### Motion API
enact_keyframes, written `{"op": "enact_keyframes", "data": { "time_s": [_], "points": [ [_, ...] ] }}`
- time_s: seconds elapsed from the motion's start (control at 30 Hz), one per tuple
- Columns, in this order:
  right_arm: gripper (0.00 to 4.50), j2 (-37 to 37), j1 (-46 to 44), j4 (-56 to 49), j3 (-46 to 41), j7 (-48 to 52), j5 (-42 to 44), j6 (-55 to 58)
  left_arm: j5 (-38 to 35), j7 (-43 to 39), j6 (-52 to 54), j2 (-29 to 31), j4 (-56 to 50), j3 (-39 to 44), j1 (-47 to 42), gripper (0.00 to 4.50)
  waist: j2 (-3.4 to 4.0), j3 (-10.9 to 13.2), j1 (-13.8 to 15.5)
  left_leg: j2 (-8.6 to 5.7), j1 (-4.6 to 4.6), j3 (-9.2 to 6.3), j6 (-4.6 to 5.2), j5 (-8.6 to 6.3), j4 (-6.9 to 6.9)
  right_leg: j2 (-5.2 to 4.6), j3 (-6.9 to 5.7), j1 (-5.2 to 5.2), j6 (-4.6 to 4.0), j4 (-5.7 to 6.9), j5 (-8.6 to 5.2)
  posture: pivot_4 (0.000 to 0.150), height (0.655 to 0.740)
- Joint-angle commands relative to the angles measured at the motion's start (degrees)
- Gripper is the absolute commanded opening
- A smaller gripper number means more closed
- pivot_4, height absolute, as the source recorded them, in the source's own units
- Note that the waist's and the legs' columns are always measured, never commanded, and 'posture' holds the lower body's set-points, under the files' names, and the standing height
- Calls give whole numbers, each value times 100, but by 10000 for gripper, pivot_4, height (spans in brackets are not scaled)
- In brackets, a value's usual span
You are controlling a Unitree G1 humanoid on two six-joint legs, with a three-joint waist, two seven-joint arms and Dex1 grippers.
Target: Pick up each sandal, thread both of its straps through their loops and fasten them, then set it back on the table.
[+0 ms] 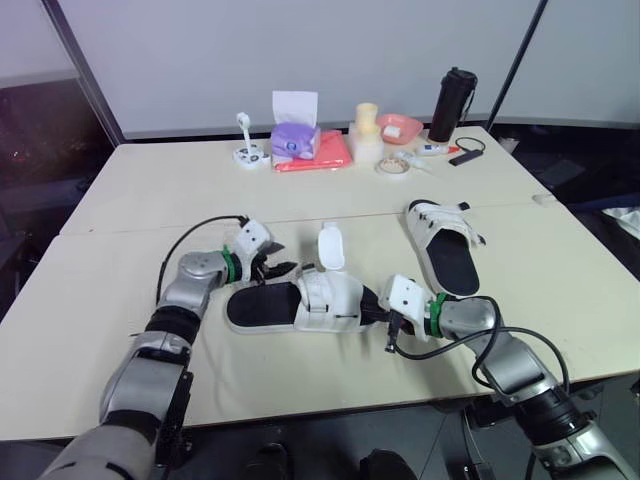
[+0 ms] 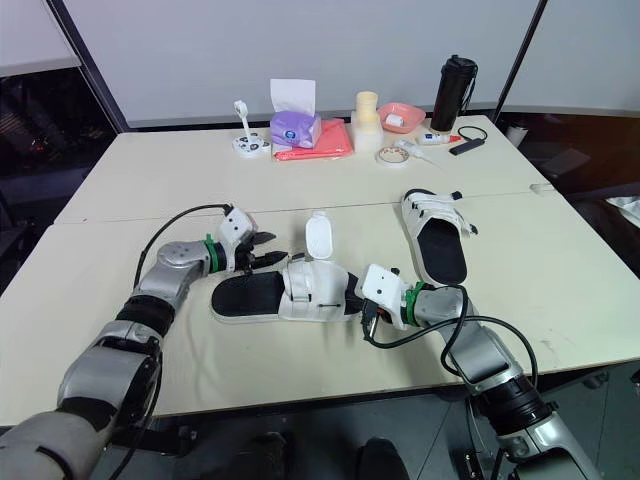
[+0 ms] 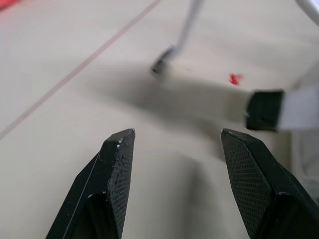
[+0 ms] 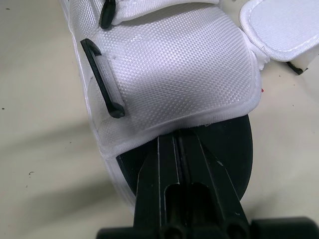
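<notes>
The near white sandal [image 1: 320, 300] with a black sole lies on the table between my two grippers, one strap [image 1: 331, 246] flipped open toward the far side. My left gripper [image 1: 275, 268] hovers open by its far side, a black-tipped strap end [image 3: 264, 109] beside one finger. My right gripper [image 4: 180, 139] is shut, lying over the black toe part with its tips against the edge of the white upper [image 4: 174, 69]. A black loop [image 4: 102, 79] sits on that upper's side. The second sandal [image 1: 445, 245] lies apart, farther right.
Along the far edge stand a purple tissue box [image 1: 295, 140], a red tray [image 1: 320, 155], a pink bowl [image 1: 400, 127], a black bottle [image 1: 452, 105], a tape roll [image 1: 392, 167] and a small white stand [image 1: 248, 150]. A seam [image 1: 150, 228] crosses the table.
</notes>
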Motion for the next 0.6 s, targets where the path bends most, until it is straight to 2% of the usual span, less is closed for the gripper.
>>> {"op": "enact_keyframes", "data": {
  "time_s": [0.03,0.23,0.33,0.47,0.6],
  "points": [
    [0,35,81,235,181,12,-158,119,-627,-222,648,-144,-99,501,-375,28174,-4,2,2,0,0,0,0,0,0,0,-1,1,0,0,0,1500,7400],
    [0,64,56,264,179,-3,-162,112,-1628,-871,2648,-463,-77,1083,-750,28174,-8,5,-30,0,0,0,0,0,2,2,-2,1,2,4,-1,1500,7400],
    [0,71,57,272,175,-7,-168,106,-1825,-1120,3336,-547,-125,1101,-836,28174,-9,6,-38,0,0,0,0,0,2,2,-1,-4,3,16,-2,1500,7400],
    [0,71,71,274,162,-35,-178,116,-1632,-1496,3503,-689,-60,752,-825,28174,-10,6,-23,0,0,1,0,1,3,2,-1,-4,3,18,-2,1500,7400],
    [0,65,99,229,126,-72,-175,147,-1545,-1484,3431,-855,170,688,-900,28174,-10,6,-19,0,0,1,0,1,5,2,0,-4,2,19,-1,1500,7400]
  ]
}}
